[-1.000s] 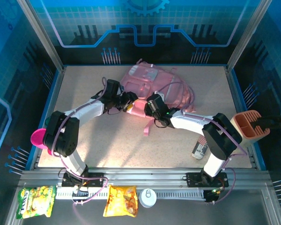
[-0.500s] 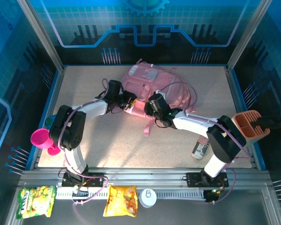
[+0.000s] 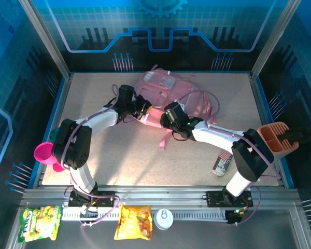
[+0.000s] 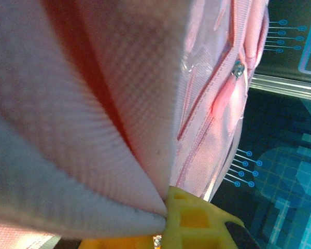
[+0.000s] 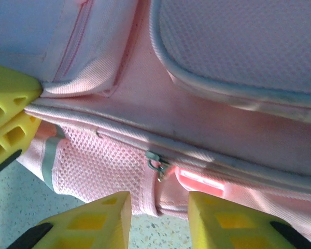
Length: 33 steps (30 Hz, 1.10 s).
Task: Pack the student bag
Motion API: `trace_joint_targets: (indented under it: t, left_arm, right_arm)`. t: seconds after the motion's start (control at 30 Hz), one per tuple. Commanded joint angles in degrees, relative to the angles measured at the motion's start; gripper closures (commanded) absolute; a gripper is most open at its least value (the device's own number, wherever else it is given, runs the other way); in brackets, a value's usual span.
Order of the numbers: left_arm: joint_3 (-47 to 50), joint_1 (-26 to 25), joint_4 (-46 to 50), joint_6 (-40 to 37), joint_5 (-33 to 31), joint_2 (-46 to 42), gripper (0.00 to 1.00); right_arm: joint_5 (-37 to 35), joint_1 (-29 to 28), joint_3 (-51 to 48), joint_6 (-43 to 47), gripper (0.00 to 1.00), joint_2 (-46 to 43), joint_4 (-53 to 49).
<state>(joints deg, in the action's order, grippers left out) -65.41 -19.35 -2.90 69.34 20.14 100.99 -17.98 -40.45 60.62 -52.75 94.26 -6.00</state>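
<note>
With the large soft pink fabric backpack (image 3: 168,93) lying far-centre on the speckled table (image 3: 119,150), left gripper (image 3: 144,109) pinching its fabric and right gripper (image 5: 158,201) open astride the small metal zip pull (image 5: 155,165), a misaligned closing would likely grab mesh and drag the bag.

No lettering can be read anywhere. The green snack packet (image 3: 40,223) at seven o'clock and the yellow snack packet (image 3: 133,222) at six o'clock carry print too small to read.
</note>
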Motion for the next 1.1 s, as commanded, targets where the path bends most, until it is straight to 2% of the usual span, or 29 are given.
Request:
trace_joint_targets:
  t: [0.0, 0.27, 0.4, 0.57, 0.7, 0.87, 1.07]
  left_arm:
    - [-2.36, -0.94, -0.71, 0.69, 1.37, -3.63, 1.00]
    - [-2.27, -1.08, -0.90, 1.12, 2.13, -3.70, 1.00]
    - [-2.22, -1.12, -0.90, 1.13, 2.35, -3.70, 1.00]
    - [-2.18, -1.12, -0.71, 1.15, 2.36, -3.77, 1.00]
    - [-2.35, -0.97, -0.18, 0.53, 2.02, -3.65, 1.00]
    - [-2.51, 0.31, 0.63, -0.65, 1.49, -3.17, 1.00]
    - [-2.57, 2.16, 2.18, -2.77, 0.94, -2.91, 1.00]
  right_arm:
    - [-2.61, 0.64, 3.36, -0.06, 0.66, 2.33, -2.00]
    - [-7.84, 0.98, 8.63, 0.27, 0.69, 6.82, -6.14]
    - [-7.52, 1.07, 8.87, 0.19, 0.70, 8.03, -5.35]
    - [-8.79, 1.11, 11.73, 0.19, 0.78, 9.82, -8.19]
    - [-9.44, 1.16, 12.94, 0.23, 0.89, 9.93, -11.24]
    - [-9.88, 1.33, 10.25, 1.48, 0.97, 6.10, -15.95]
    - [-11.85, 2.90, 2.71, 2.11, 0.98, 0.53, -21.18]
